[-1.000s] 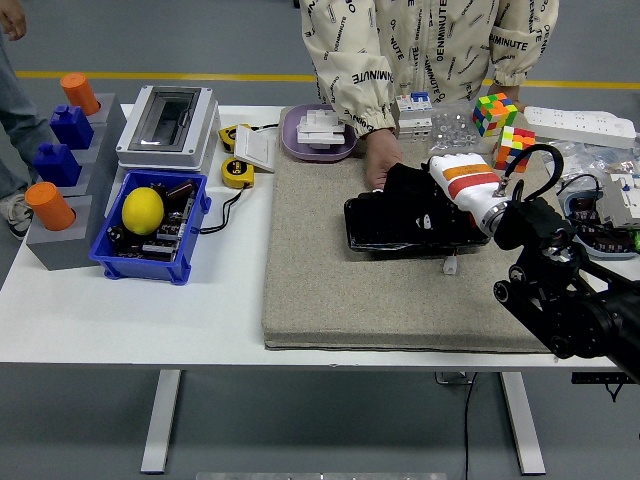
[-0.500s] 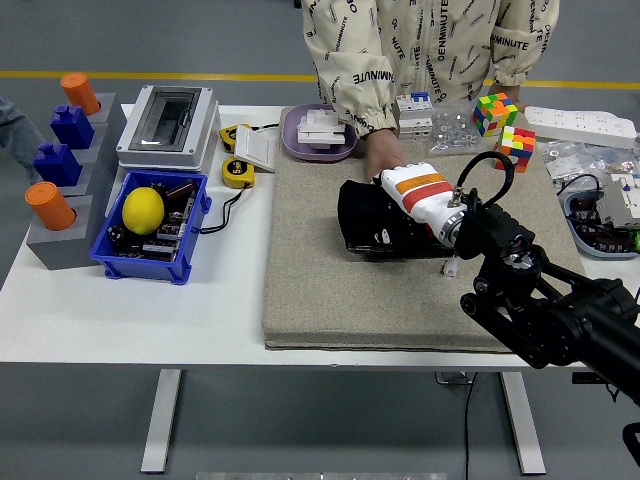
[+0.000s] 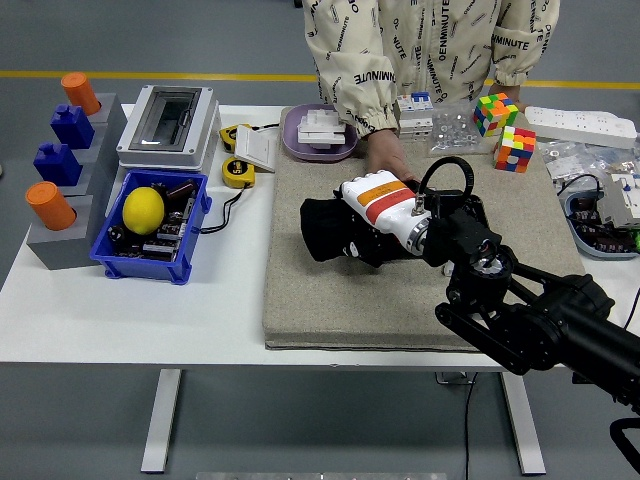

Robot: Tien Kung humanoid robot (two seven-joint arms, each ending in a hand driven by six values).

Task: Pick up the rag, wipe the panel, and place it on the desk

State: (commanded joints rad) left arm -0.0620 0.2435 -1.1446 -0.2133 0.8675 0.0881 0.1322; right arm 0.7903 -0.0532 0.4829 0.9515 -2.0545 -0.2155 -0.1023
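Rag of black cloth is seen at the centre of the frame, bunched on the grey felt mat; its visible bulk lies left of the white-gloved right hand with orange and red bands, jutting out from under the fingers. The fingers are hidden against the dark cloth, so their closure cannot be told. The black flat panel, long axis running left to right, is mostly covered by the hand and arm. Just above, the panel's far edge appears to be steadied by a person's hand. No left arm is seen.
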